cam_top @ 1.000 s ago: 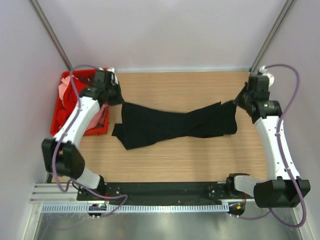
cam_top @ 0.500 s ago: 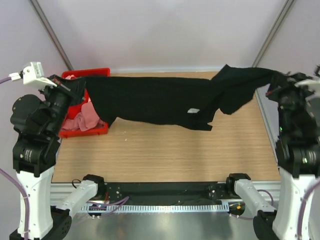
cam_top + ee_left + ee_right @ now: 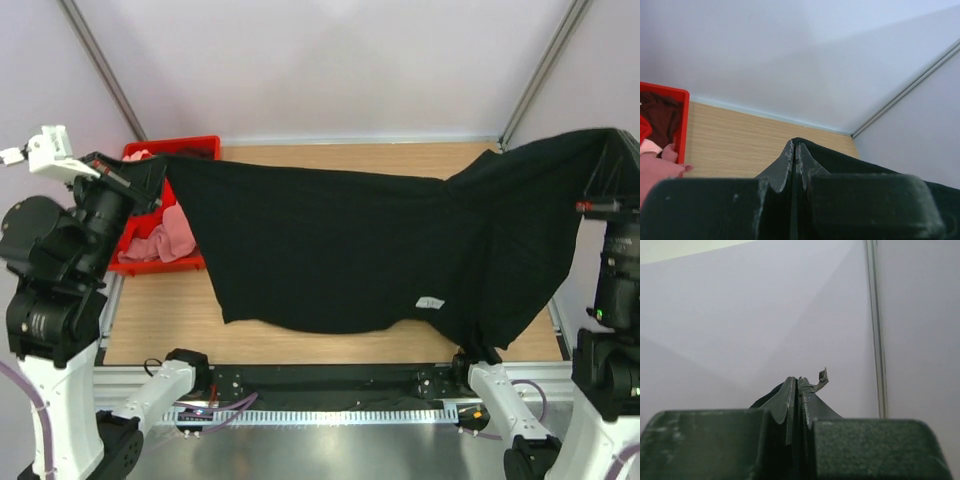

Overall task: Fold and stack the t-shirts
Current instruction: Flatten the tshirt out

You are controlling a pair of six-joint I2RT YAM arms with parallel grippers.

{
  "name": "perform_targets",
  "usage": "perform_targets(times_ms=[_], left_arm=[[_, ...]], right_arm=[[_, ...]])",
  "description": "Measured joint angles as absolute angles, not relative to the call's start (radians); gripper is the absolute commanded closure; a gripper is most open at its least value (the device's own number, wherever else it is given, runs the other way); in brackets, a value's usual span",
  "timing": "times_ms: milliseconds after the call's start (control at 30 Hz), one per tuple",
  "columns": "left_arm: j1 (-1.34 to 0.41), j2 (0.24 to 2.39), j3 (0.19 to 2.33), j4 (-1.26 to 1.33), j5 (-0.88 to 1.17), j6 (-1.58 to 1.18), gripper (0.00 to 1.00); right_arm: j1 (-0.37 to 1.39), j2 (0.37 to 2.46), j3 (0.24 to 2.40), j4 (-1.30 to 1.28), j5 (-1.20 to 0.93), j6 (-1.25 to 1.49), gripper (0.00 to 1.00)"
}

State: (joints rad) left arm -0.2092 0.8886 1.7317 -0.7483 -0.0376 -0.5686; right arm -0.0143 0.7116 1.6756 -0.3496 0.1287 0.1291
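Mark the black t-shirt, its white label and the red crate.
black t-shirt [image 3: 320,250]: top view, middle of the spread cloth.
white label [image 3: 430,300]: top view, centre of the tag near the lower hem.
red crate [image 3: 196,146]: top view, far rim.

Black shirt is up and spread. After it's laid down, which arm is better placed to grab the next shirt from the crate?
Left, probably. The red crate with the pink shirt sits on the left, close by the left claw; the right claw is on the opposite side. Both are clamped on the black shirt now.
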Motion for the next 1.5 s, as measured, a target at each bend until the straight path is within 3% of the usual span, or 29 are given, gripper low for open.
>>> perform_targets(times_ms=[267, 533, 767, 1000, 1200, 1500], left_arm=[[-0.209, 1.106, 1.748, -0.705, -0.093, -0.518, 1.00], [-0.209, 1.385, 1.919, -0.625, -0.159, -0.480, 1.00], [-0.209, 1.461, 2.024, -0.564, -0.177, -0.442, 1.00], [-0.209, 1.355, 1.940, -0.542, -0.162, -0.430, 1.00], [-0.209, 1.124, 1.848, -0.543, -0.102, -0.447, 1.00], [-0.209, 0.897, 1.885, -0.596, -0.026, -0.502, 1.00]], right_arm=[[-0.014, 0.966, 1.668, -0.213, 0.100, 0.051, 0.99], [-0.014, 1.243, 1.699, -0.079, 0.060, -0.072, 0.99], [-0.015, 1.364, 1.788, -0.012, -0.006, -0.160, 0.99], [-0.015, 1.279, 1.785, -0.010, -0.040, -0.209, 0.99], [-0.015, 1.059, 1.760, -0.076, -0.032, -0.212, 0.99], [-0.015, 0.728, 1.803, -0.184, 0.017, -0.192, 0.99]])
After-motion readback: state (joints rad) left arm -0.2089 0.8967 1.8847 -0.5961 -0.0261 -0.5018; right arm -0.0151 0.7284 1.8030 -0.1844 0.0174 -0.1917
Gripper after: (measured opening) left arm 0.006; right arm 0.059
